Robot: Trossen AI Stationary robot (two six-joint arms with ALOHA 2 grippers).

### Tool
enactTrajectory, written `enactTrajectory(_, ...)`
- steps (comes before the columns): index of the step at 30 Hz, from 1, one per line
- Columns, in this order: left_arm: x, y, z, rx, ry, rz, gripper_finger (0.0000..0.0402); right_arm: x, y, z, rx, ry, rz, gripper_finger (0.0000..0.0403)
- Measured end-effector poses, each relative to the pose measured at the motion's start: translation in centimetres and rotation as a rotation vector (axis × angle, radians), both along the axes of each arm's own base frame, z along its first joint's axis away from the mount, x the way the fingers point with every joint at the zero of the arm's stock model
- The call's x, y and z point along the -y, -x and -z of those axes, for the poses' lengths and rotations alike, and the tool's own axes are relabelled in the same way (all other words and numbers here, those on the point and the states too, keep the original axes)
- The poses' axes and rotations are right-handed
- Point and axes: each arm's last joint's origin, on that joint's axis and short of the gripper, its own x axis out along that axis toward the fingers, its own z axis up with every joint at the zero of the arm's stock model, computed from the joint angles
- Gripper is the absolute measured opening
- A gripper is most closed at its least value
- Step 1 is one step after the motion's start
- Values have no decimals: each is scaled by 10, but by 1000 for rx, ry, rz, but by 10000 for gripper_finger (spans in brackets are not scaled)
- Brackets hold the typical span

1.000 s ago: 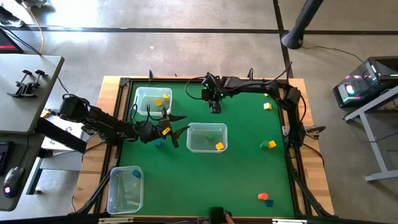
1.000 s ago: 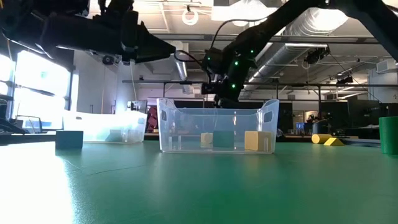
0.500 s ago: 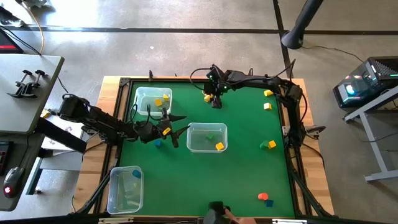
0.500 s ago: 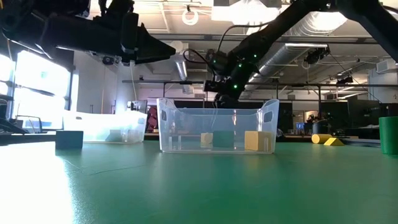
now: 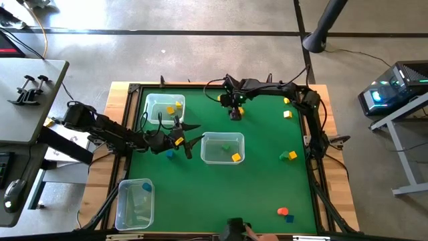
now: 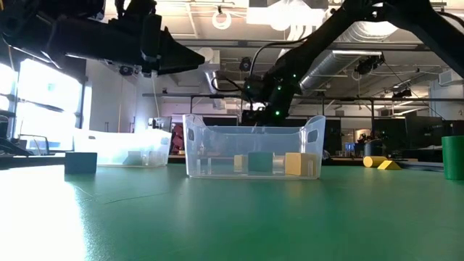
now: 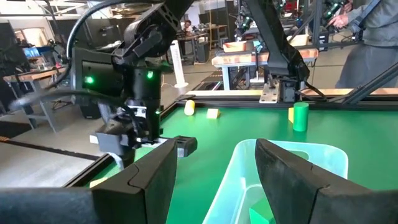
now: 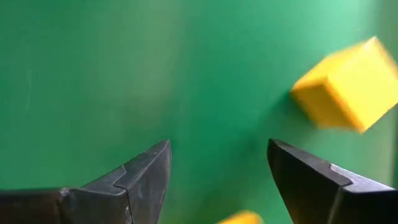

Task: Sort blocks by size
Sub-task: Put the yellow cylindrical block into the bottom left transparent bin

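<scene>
My right gripper [image 5: 235,113] [image 8: 217,152] hangs open, pointing steeply down over the green mat near the far edge. Just beyond its fingertips a yellow block [image 8: 346,86] lies on the mat, outside the fingers, and the edge of another yellow block [image 8: 242,218] shows low between them. My left gripper [image 5: 190,138] [image 7: 217,158] stands open and level at mid-left, aimed at the middle clear bin [image 5: 207,155], with nothing between its fingers. A blue block [image 5: 170,154] lies on the mat beside it.
The middle bin holds a green block [image 5: 226,146] and a yellow one [image 5: 236,157]. There is a far-left bin [image 5: 152,115] with yellow blocks and a near-left bin [image 5: 127,213] with a blue block. Loose blocks lie at the right: yellow [image 5: 287,114], green and yellow [image 5: 287,156], orange [image 5: 282,211].
My right gripper has sunk toward the mat near the far edge and tipped more steeply down, its fingers still open. My left arm has kept still.
</scene>
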Motion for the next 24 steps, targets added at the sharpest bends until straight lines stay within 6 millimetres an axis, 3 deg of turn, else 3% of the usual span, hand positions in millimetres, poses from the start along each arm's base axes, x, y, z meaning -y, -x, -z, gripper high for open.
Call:
enactTrajectory(9,0,0,1,-5,3,-1,204,0,12,-29,-25,-14,106,264)
enactTrajectory(14,0,0,3,-19,21,-1,204,5,31,-44,-64,-64,212,264)
enactTrajectory(24,0,0,4,-25,32,-2,204,38,84,-45,-226,-243,832,262)
